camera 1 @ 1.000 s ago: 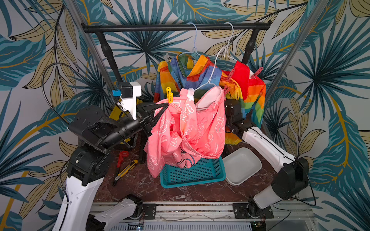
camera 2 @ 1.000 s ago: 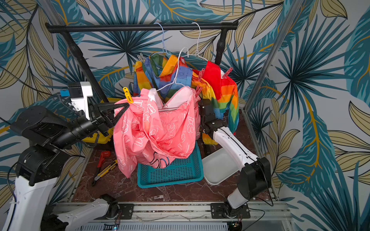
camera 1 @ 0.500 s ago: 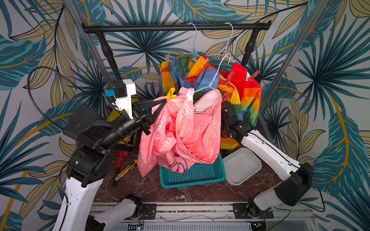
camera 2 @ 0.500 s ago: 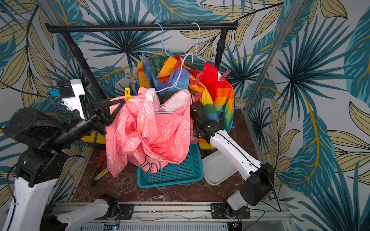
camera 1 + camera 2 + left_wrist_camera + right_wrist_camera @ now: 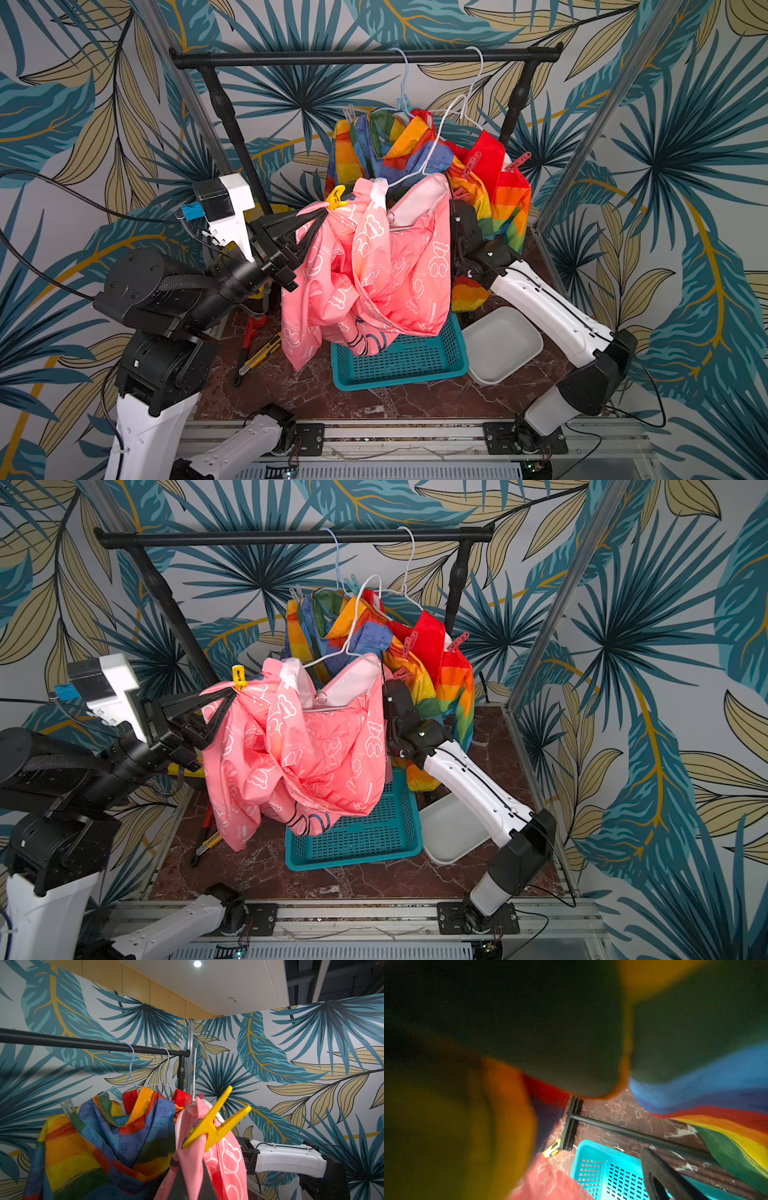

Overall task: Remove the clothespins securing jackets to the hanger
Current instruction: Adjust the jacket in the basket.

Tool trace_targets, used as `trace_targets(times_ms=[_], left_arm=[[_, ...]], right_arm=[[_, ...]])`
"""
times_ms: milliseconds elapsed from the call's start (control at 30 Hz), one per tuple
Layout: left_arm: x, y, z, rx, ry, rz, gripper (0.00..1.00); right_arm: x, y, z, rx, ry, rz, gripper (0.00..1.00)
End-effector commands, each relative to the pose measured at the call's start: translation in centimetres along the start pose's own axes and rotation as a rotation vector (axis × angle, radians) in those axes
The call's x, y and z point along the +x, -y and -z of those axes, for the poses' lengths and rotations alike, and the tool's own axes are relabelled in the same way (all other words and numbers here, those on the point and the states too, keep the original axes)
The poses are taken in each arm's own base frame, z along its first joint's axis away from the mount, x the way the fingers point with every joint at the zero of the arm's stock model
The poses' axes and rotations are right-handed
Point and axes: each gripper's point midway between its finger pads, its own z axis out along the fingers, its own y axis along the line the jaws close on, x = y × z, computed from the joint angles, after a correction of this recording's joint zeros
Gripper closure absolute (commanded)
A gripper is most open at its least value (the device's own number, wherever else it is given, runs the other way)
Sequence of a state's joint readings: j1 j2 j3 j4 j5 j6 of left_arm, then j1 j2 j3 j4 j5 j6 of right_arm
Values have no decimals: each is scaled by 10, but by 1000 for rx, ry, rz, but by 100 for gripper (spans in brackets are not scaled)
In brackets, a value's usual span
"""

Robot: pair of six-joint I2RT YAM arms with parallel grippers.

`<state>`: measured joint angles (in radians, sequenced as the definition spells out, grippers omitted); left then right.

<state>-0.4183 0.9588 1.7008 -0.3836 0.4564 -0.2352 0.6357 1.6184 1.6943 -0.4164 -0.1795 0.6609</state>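
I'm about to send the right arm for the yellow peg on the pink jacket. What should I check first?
1. yellow clothespin clipped on pink jacket: ok.
2. left gripper shut on the fabric just below the peg: ok.
3. right gripper open: ok.
4. Right wrist view clear: not ok, blurred rainbow jacket fabric covers most of it.
5. Free path to the peg: not ok, the pink jacket seems to hang in between.
6. teal basket underneath: ok, partly covered.

Right gripper (image 5: 459,216) tips behind pink jacket (image 5: 399,266); blurred rainbow fabric (image 5: 695,1076) close-up.
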Motion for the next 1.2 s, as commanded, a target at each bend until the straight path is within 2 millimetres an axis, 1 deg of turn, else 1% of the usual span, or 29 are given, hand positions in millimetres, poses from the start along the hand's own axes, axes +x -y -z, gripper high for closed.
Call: trace_targets(times_ms=[0, 100, 167, 233, 333, 400, 500, 567, 633, 667, 800, 867, 933, 967, 1000, 1067, 1167], left_arm=[[-8, -7, -5, -23, 45, -40, 100], [7, -8, -10, -6, 10, -1, 100], [19, -9, -16, 15, -16, 28, 100], [36, -12, -23, 31, -48, 66, 100], [59, -15, -31, 56, -101, 123, 100], [63, -12, -36, 89, -80, 137, 100], [76, -9, -43, 116, -67, 148, 100], [89, -11, -51, 128, -79, 174, 100], [104, -12, -59, 141, -97, 199, 100], [112, -13, -62, 147, -99, 211, 100], [131, -17, -68, 143, -92, 225, 100], [144, -19, -67, 132, -104, 220, 100], [165, -23, -62, 121, -99, 227, 100], [172, -25, -59, 112, -86, 230, 100], [184, -28, -56, 104, -94, 238, 100], [209, -34, -50, 75, -120, 265, 100], [240, -41, -39, 23, -158, 279, 100]], right_arm=[[20, -7, -2, -20, -37, 13, 1], [41, 10, -6, -2, -63, -13, 0], [55, 29, -8, 46, -69, -22, 0], [67, 43, -9, 77, -82, -25, 0], [76, 66, -5, 147, -81, -18, 1], [78, 87, 2, 227, -70, -22, 1], [72, 131, 23, 339, -13, -94, 1], [67, 161, 38, 402, 29, -127, 0], [64, 176, 49, 441, 39, -123, 0], [62, 181, 56, 472, 45, -112, 0], [49, 191, 85, 562, 96, -74, 0], [48, 201, 99, 620, 109, -65, 1], [48, 208, 106, 639, 120, -63, 0], [50, 212, 108, 643, 118, -67, 0], [51, 215, 108, 645, 115, -69, 0], [55, 216, 105, 637, 98, -60, 1], [61, 216, 98, 609, 75, -57, 0]])
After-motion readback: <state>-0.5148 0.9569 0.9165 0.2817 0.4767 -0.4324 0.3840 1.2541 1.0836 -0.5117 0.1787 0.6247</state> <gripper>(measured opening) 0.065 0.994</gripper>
